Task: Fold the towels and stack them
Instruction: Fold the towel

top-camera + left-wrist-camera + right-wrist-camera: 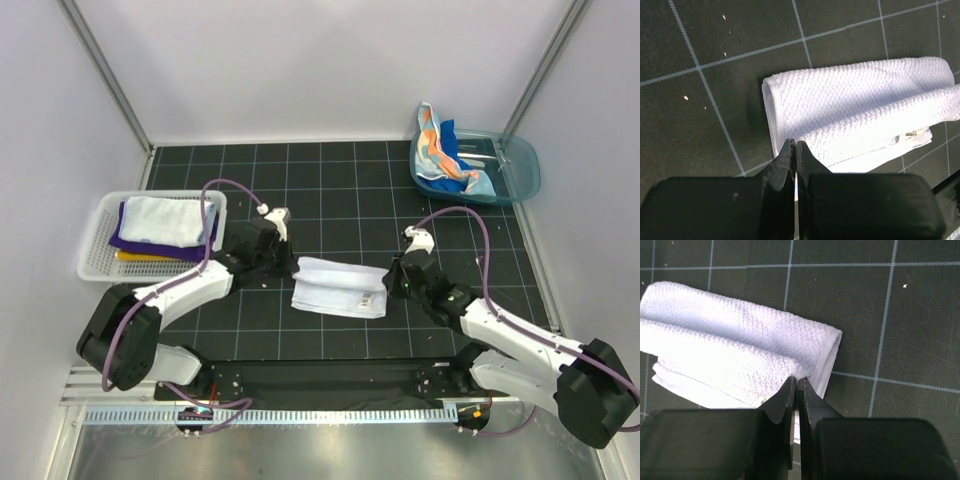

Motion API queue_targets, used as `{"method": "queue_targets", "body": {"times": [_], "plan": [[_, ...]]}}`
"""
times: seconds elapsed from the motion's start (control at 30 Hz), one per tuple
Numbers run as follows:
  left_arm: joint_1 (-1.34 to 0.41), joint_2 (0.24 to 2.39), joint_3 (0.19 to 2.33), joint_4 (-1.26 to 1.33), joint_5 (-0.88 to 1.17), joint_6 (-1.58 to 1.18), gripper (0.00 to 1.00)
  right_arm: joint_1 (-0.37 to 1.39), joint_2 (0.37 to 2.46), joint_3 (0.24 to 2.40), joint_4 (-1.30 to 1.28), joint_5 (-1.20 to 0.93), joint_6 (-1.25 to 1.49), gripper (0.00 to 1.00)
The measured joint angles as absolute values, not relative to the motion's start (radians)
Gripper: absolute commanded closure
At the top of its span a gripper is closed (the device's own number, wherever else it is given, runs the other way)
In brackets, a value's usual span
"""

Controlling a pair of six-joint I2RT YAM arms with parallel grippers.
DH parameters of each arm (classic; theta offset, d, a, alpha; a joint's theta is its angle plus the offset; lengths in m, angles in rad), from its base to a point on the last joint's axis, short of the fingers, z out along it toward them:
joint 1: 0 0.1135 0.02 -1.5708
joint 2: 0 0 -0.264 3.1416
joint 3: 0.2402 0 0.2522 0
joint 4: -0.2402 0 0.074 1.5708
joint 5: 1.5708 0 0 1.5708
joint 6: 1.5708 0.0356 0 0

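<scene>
Left gripper and right gripper both clenched on white towel edge at their tips, one per end; likely to carry the fold over square.

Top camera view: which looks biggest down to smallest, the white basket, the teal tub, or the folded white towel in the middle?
Largest: white basket and teal tub, nearly alike; the basket looks slightly bigger, but the tub sits farther off, so unsure.
Smallest: folded white towel, clearly.

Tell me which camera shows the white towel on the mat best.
The top view: the towel lies there whole, folded. Each wrist view shows most of it, close up, a bit of the far end cut off by the frame.
</scene>
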State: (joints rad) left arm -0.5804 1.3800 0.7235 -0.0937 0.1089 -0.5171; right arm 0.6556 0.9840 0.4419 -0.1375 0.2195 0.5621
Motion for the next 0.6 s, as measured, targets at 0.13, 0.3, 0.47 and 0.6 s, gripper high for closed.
{"method": "queue_targets", "body": {"times": [0.13, 0.3, 0.47, 0.6], "plan": [[-0.582, 1.352, 0.709, -0.093, 0.109, -0.517, 1.0, 0.662, 0.954, 0.44, -0.149, 0.224, 0.579, 0.99], [-0.584, 1.337, 0.682, -0.088, 0.11, -0.517, 1.0, 0.671, 0.938, 0.416, -0.15, 0.223, 0.598, 0.99], [-0.591, 1.336, 0.659, -0.08, 0.114, -0.519, 1.0, 0.679, 0.936, 0.384, -0.149, 0.215, 0.618, 0.98], [-0.595, 1.337, 0.649, -0.071, 0.116, -0.52, 0.99, 0.681, 0.939, 0.374, -0.142, 0.212, 0.633, 0.94]]}}
